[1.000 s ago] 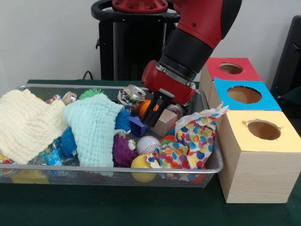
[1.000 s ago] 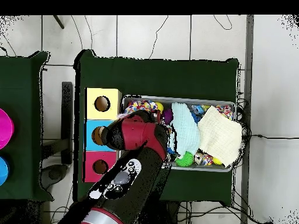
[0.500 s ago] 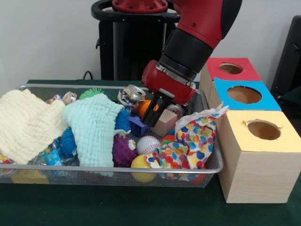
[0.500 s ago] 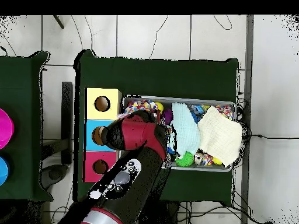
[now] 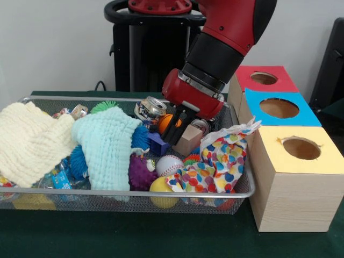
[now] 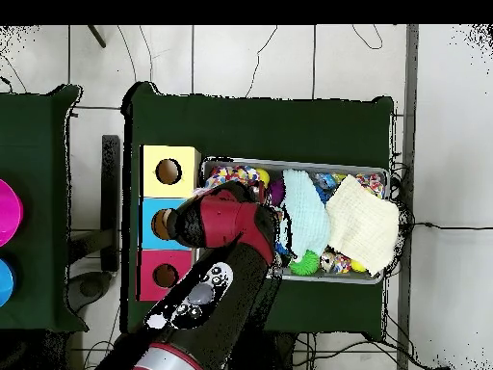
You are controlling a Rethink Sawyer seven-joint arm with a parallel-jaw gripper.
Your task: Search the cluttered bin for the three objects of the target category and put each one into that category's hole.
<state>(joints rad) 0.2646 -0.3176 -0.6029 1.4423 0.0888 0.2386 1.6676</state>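
Note:
The wire mesh bin is full of toys and cloths. My gripper hangs low inside its right part, its tips between an orange ball and a tilted wooden block, just above a blue block. Nothing shows held in it. The hole in the red-topped box is beyond the bin's right end, far right. In the overhead view the red arm covers the gripper and the bin's left end; the red box's hole is below the blue box.
A blue-topped box and a yellow-topped box stand in a row with the red one. In the bin lie a cream cloth, a mint cloth, a spotted cloth, a baseball, a can and spiky balls.

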